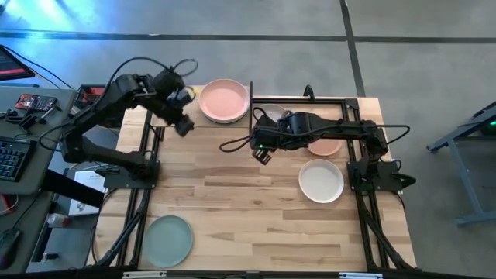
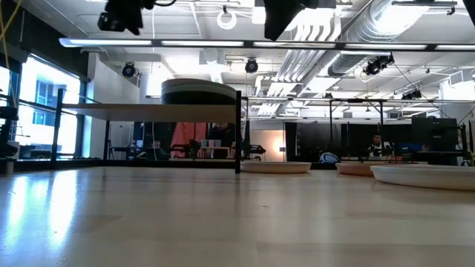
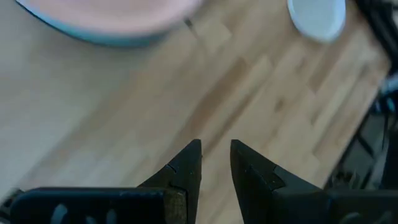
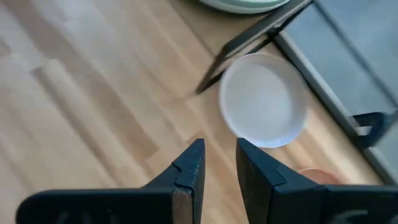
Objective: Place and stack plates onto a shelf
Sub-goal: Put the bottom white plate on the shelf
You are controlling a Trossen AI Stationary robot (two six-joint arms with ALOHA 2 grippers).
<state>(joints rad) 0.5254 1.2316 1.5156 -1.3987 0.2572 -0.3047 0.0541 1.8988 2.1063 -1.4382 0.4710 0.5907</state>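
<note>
High view showed the left gripper (image 1: 184, 126) above the table (image 1: 232, 201) just beside the pink plate (image 1: 225, 100) stacked on the shelf (image 1: 249, 91), fingers slightly parted, empty. Right gripper (image 1: 261, 153) hovered mid-table, narrowly open and empty, with the white plate (image 1: 321, 180) and green plate (image 1: 167, 239) lying on the table.

No text, label or number can be read anywhere.

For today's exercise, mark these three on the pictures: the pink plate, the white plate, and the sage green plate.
pink plate (image 1: 224, 100): high view, middle of its top face.
white plate (image 1: 321, 180): high view, centre of its shallow well.
sage green plate (image 1: 167, 240): high view, centre of the plate.
</note>
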